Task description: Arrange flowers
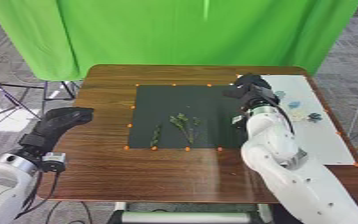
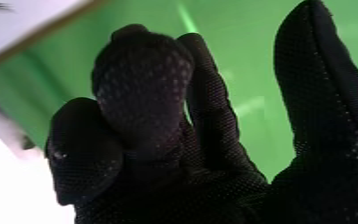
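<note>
My right hand (image 1: 251, 89) is over the seam between the dark mat (image 1: 153, 105) and the white board (image 1: 329, 145), near their far edges. In the right wrist view, the same hand (image 2: 149, 180) has loosely bent fingers and a gap beside the thumb, and holds nothing. Leafy green stems (image 1: 181, 123) lie on the mat, with a thinner sprig (image 1: 156, 135) beside them. On the board lie pale blue flowers (image 1: 294, 104), a cream flower (image 1: 298, 115) and a dark blue flower (image 1: 314, 117). My left hand (image 1: 66, 118) is relaxed and empty over the table's left edge.
The brown wooden table (image 1: 167, 172) extends around the mat, with small orange markers along the mat's edges. A green curtain (image 1: 184, 35) hangs behind it. Black stand legs (image 1: 11, 100) are on the floor at the left.
</note>
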{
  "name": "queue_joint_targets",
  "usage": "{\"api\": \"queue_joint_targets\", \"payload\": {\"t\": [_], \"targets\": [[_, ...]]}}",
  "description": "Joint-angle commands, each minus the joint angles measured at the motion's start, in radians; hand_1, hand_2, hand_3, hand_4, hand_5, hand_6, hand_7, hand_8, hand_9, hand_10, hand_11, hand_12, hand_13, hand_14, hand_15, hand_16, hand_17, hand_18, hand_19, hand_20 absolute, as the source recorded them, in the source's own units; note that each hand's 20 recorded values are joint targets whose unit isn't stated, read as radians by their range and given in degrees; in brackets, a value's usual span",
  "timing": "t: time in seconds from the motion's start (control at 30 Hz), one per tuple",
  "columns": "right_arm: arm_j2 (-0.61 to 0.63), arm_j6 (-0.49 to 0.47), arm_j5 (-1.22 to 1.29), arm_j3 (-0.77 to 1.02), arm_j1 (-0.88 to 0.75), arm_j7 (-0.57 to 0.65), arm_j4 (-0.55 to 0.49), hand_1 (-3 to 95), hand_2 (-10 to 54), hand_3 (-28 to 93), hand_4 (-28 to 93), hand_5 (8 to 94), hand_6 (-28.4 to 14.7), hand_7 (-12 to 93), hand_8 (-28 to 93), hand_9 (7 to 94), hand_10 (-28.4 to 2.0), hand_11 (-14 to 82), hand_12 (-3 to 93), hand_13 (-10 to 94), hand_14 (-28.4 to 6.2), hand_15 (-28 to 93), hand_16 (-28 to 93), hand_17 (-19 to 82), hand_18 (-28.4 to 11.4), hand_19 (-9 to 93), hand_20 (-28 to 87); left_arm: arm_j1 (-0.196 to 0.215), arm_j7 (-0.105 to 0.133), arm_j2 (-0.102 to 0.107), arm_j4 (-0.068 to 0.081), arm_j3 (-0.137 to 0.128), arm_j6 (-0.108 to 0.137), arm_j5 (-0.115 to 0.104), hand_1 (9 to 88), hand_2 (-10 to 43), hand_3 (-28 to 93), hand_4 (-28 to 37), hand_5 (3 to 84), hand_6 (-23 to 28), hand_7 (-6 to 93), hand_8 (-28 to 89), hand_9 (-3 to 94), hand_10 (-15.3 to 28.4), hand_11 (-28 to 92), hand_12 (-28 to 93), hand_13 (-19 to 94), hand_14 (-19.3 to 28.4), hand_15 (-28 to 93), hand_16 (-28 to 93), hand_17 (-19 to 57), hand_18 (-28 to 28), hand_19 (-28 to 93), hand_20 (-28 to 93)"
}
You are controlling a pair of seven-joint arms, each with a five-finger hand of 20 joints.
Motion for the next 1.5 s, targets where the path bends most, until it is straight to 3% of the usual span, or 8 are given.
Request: {"api": "queue_joint_targets", "payload": {"t": [0.03, 0.13, 0.2, 0.33, 0.43, 0.57, 0.7, 1.5], "targets": [[0.041, -0.128, 0.060, 0.025, 0.107, 0.042, 0.138, 34.4, -9.5, 54, -11, 58.5, -1.9, 8, -7, 67.3, -17.8, 8.5, 12.8, 94, -3.1, 47, 24, 70, -6.8, 88, 33, -0.009, -0.013, 0.011, 0.003, 0.007, -0.021, -0.002, 32.4, -7.2, 61, -14.5, 47.7, 4.8, 14.8, -6, 44.4, 13.7, 20, 12, 34, 18.2, 17, 3, 2.6, 14.1, 7, 18], [0.045, -0.150, 0.067, 0.029, 0.107, 0.062, 0.162, 34.6, -9.5, 54, -12, 57.9, -1.9, 8, -7, 65.4, -17.6, 8.1, 12.4, 94, -3.1, 47, 24, 70, -6.8, 88, 33, -0.018, 0.005, 0.021, 0.007, 0.015, -0.013, -0.001, 32.4, -7.2, 61, -14.6, 47.7, 4.8, 14.8, -6, 44.4, 13.7, 20, 12, 34, 18.2, 17, 3, 2.6, 14.1, 7, 18], [0.047, -0.151, 0.062, 0.032, 0.104, 0.064, 0.177, 34.5, -9.5, 54, -12, 57.3, -1.8, 8, -7, 64.5, -17.7, 7.9, 12.2, 94, -3.1, 47, 24, 70, -6.9, 88, 33, -0.014, 0.047, 0.027, 0.006, 0.025, 0.036, -0.003, 32.4, -7.2, 61, -14.6, 47.7, 4.7, 14.9, -6, 44.4, 13.7, 20, 12, 34, 18.2, 17, 3, 2.6, 14.1, 7, 18], [0.050, -0.185, 0.073, 0.042, 0.092, 0.079, 0.184, 34.4, -9.5, 54, -12, 56.9, -1.9, 7, -7, 64.0, -17.9, 8.1, 12.0, 94, -3.1, 47, 24, 70, -7.1, 88, 33, 0.003, 0.147, 0.028, -0.008, 0.035, 0.187, -0.010, 32.5, -7.0, 60, -15.1, 48.5, 4.5, 15.8, -6, 45.6, 13.8, 20, 12, 35, 18.1, 18, 3, 3.8, 14.2, 8, 18], [0.051, -0.195, 0.085, 0.050, 0.079, 0.080, 0.189, 34.6, -9.5, 54, -12, 56.8, -1.9, 7, -6, 63.9, -17.9, 8.1, 12.0, 94, -3.1, 48, 24, 70, -7.1, 88, 33, 0.015, 0.168, 0.016, -0.017, 0.016, 0.241, -0.024, 32.5, -6.9, 60, -16.3, 48.8, 4.4, 16.4, -6, 46.1, 13.8, 21, 12, 36, 17.6, 17, 2, 5.4, 12.9, 7, 17], [0.051, -0.198, 0.093, 0.063, 0.058, 0.081, 0.194, 35.0, -9.5, 54, -12, 56.6, -2.0, 7, -6, 64.4, -17.9, 8.3, 12.0, 94, -3.1, 48, 24, 70, -7.1, 88, 33, 0.048, 0.140, -0.002, -0.029, -0.033, 0.203, -0.020, 32.8, -6.6, 61, -16.3, 49.2, 4.0, 16.8, -7, 47.5, 13.2, 21, 12, 36, 17.4, 17, 2, 6.1, 12.1, 6, 18], [0.052, -0.202, 0.107, 0.081, 0.035, 0.083, 0.199, 35.2, -9.5, 54, -11, 56.5, -2.1, 7, -6, 65.1, -17.5, 8.4, 12.0, 94, -3.1, 48, 24, 70, -7.0, 88, 33, 0.054, 0.120, -0.022, -0.031, -0.045, 0.165, -0.013, 32.6, -6.7, 61, -16.0, 49.0, 4.0, 17.0, -7, 47.4, 13.3, 22, 12, 36, 17.5, 18, 2, 5.3, 13.0, 7, 19], [0.013, -0.063, 0.074, 0.031, -0.062, 0.000, 0.217, 54.3, -9.5, 60, -19, 63.6, -1.1, 18, -5, 74.8, -15.1, 15.0, 19.4, 94, -1.0, 54, 24, 68, -8.2, 92, 38, 0.053, 0.072, -0.048, -0.035, -0.054, 0.107, -0.002, 32.9, -6.7, 61, -15.6, 48.6, 4.2, 16.4, -7, 46.3, 13.5, 21, 12, 36, 17.9, 19, 2, 3.9, 14.0, 8, 18]]}}
